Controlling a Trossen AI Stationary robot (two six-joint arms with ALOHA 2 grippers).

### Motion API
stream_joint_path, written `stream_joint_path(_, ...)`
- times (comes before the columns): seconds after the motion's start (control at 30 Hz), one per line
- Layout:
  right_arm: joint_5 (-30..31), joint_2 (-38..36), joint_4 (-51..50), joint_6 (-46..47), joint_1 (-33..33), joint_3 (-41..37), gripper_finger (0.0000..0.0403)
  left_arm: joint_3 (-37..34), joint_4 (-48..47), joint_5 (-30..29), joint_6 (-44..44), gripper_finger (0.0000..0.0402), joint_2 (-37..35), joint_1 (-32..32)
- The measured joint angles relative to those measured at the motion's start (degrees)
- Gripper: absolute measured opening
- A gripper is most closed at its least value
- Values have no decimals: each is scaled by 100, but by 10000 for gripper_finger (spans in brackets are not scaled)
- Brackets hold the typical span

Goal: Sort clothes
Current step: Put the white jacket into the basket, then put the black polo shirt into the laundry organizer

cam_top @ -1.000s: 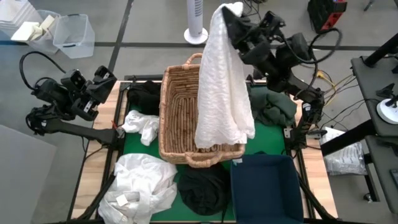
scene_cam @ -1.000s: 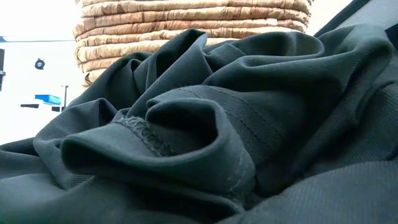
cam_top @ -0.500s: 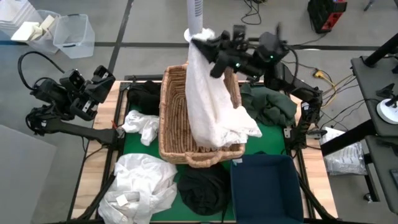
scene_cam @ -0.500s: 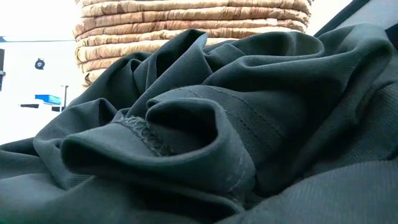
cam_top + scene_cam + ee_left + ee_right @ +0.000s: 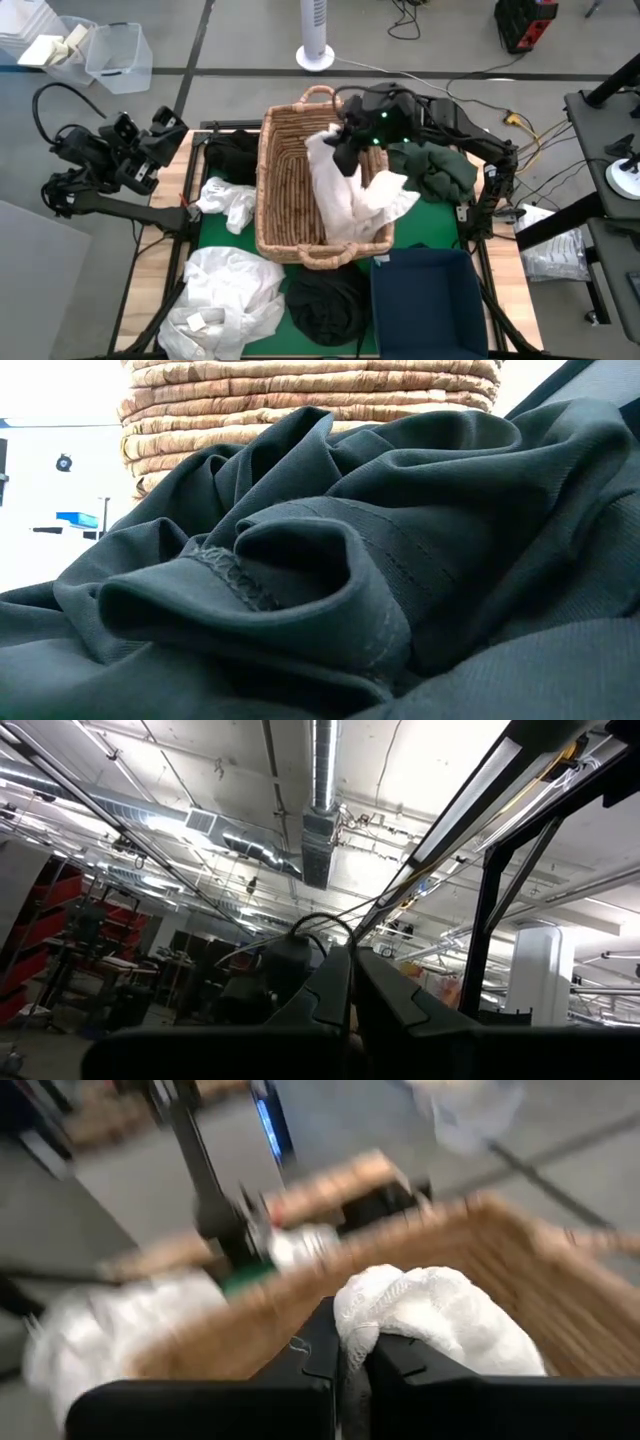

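Note:
My right gripper [image 5: 342,150] is over the tan wicker basket [image 5: 283,190], shut on a white textured garment [image 5: 352,198] whose far end drapes over the basket's right rim. My left gripper [image 5: 350,988] is shut, holds nothing and points up at the ceiling; its arm [image 5: 120,155] waits at the table's far left corner. Around the basket lie a dark green garment [image 5: 438,170], a black one [image 5: 325,305], a large white one [image 5: 225,298], a small white one [image 5: 228,203] and a black one [image 5: 232,152]. A dark garment [image 5: 330,580] fills the low view. My right gripper pinches a bunched fold at the white garment's upper end [image 5: 400,1305] between its two fingers [image 5: 318,1348], coming from above at a slant. The garment hangs slack below, its lower part piled in the basket and spilling over the right rim [image 5: 400,200].
A dark blue square bin [image 5: 430,298] stands at the table's near right. The basket's handle [image 5: 315,95] rises at its far end. Green mat [image 5: 435,220] shows bare between the basket, bin and green garment. Off the table stand a fan and plastic boxes.
My right gripper has dropped from high above the table down over the basket, swinging toward the table's left. The white garment, which hung full length and clear, has come down with it and now lies crumpled in the basket and over its right rim.

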Motion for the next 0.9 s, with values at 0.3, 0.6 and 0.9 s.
stream_joint_path(0.3,181,-4,-892,-26,13,0,110,-1,-74,-7,159,0,23,1)
stream_joint_path(0.6,148,-29,-1483,34,11,0,224,-1,-70,-271,174,0,27,1)
stream_joint_path(0.9,1152,-278,-2716,-56,-27,0,212,-1,-157,-463,300,0,34,-1)
